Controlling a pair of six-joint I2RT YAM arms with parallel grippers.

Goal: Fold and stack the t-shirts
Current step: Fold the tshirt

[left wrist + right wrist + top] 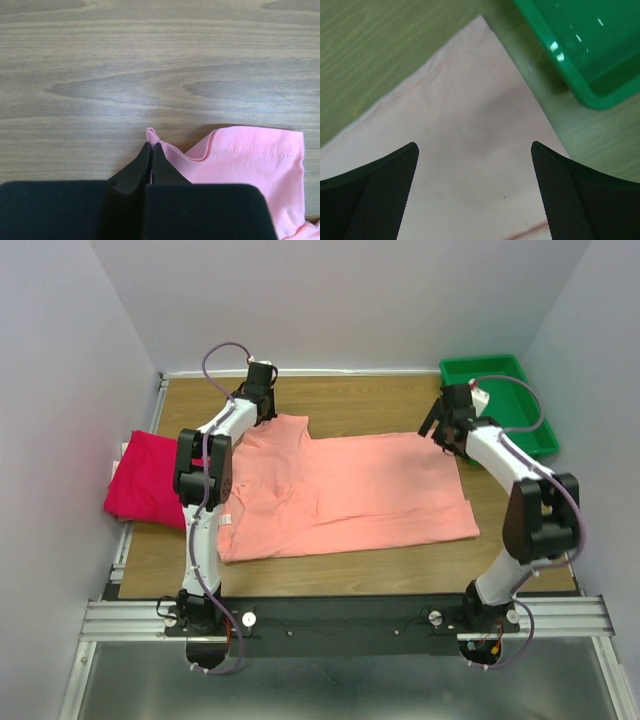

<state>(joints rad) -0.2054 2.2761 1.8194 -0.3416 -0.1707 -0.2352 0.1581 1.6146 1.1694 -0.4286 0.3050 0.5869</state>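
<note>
Nearest the lens, the black fingers [136, 172] of the left hand [151, 148] are seen clenched tip to tip, with a thin lip of the salmon-pink cloth t-shirt [245, 160] pinched between them. Only a small fold of hem shows beyond the tips. That t-shirt is spread flat across the middle of the wooden bench [150, 60], collar toward the robot's left and bottom hem toward the right. The pinched point lies at the far left sleeve. The right hand [474, 146] is held released, jaws wide apart, above the far right corner of the same shirt, and nothing is grasped by it. Just beyond that corner stands the green plastic tray [570, 45], apart from the cloth. The magenta-red cloth t-shirt [145, 485] lies already folded at the left edge of the bench, just beside the salmon one and partly hidden by the left arm [205, 470].

The step in hand is judged to be the first fold of the salmon shirt; stacking is not yet begun. Several failures can be foreseen. The left pinch is shallow, so the hem may be pulled free once the cloth is lifted. If the fold is begun before the right corner is gripped, the shirt would be dragged askew and creased. A descent slightly off target could close the right hand on bare wood or knock the tray rim. The left arm's elbow, above the magenta shirt, could snag it during a sweep.
</note>
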